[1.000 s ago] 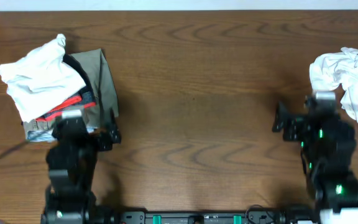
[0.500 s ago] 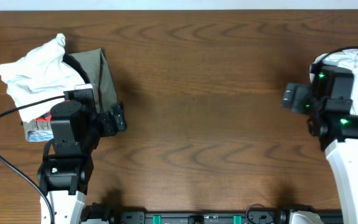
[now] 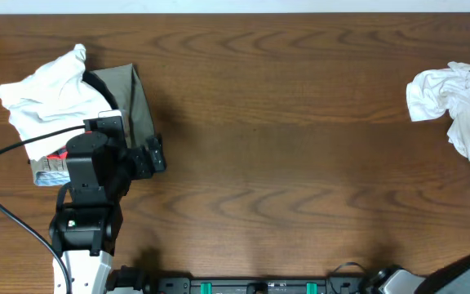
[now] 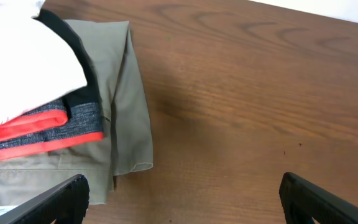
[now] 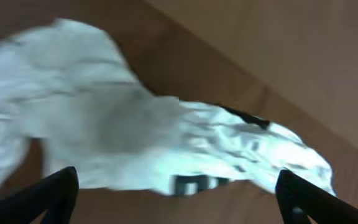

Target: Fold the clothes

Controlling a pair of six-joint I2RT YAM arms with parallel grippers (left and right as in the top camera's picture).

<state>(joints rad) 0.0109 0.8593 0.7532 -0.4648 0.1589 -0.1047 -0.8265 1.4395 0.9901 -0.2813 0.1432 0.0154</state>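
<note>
Brown wooden desk (image 3: pixel 284 163) has the crumpled thin white trousers (image 3: pixel 454 91) bunched at its right edge, right tool (image 5: pixel 176 199) off at the near right corner spread wide, moving quickly, left tool (image 4: pixel 188 202) gaping too.

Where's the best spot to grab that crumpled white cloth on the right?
Probably the bunched end of the white cloth jutting toward the middle of the table, pinched from above on that inner side: its folds stand raised there, with wood around.
</note>
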